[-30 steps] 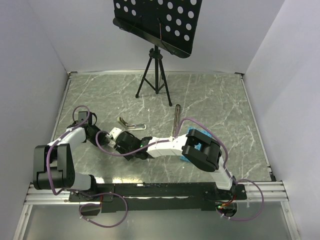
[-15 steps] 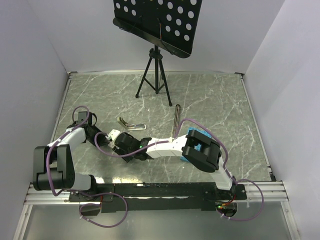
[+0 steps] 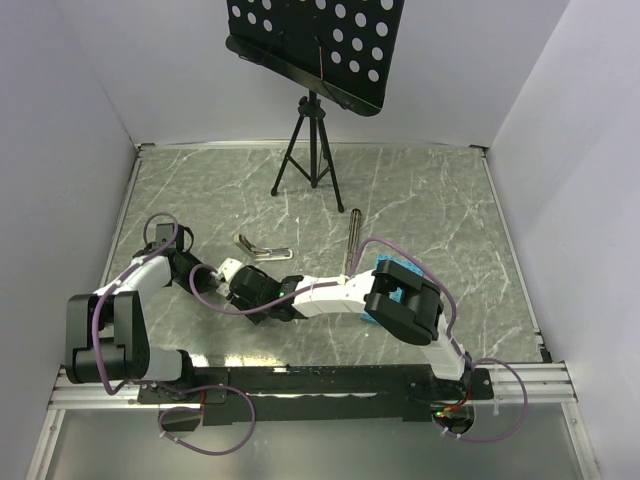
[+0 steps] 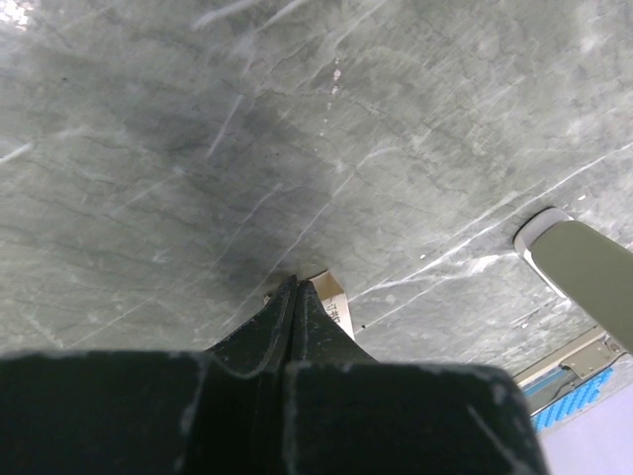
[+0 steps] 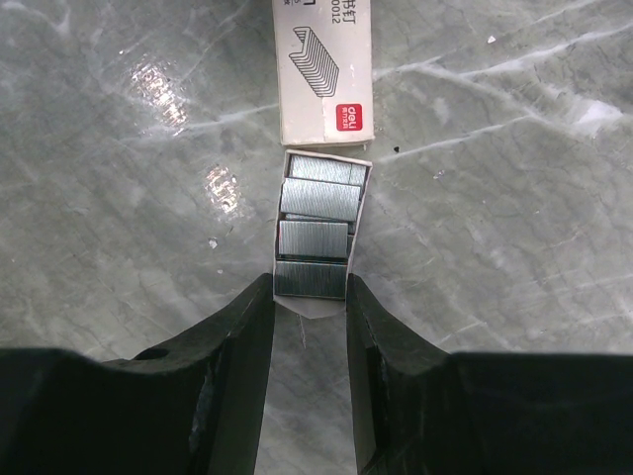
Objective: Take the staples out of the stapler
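Observation:
The silvery stapler (image 3: 262, 247) lies open in a V on the table, behind both grippers and untouched. A white staple box (image 3: 228, 268) lies between the grippers. In the right wrist view its sleeve (image 5: 324, 69) has the inner tray (image 5: 360, 198) drawn out, holding several blocks of staples (image 5: 316, 223). My right gripper (image 5: 310, 287) grips the tray's near end, a fingertip against each side. My left gripper (image 4: 295, 289) is shut, fingers together, tips at the box's far end (image 4: 331, 297).
A thin dark rod (image 3: 354, 235) lies right of the stapler. A blue perforated plate (image 3: 390, 283) sits under the right arm. A black tripod stand (image 3: 310, 160) with a perforated board stands at the back. White walls close in the table.
My right gripper has stayed at the box. The left gripper and the stapler have stayed put.

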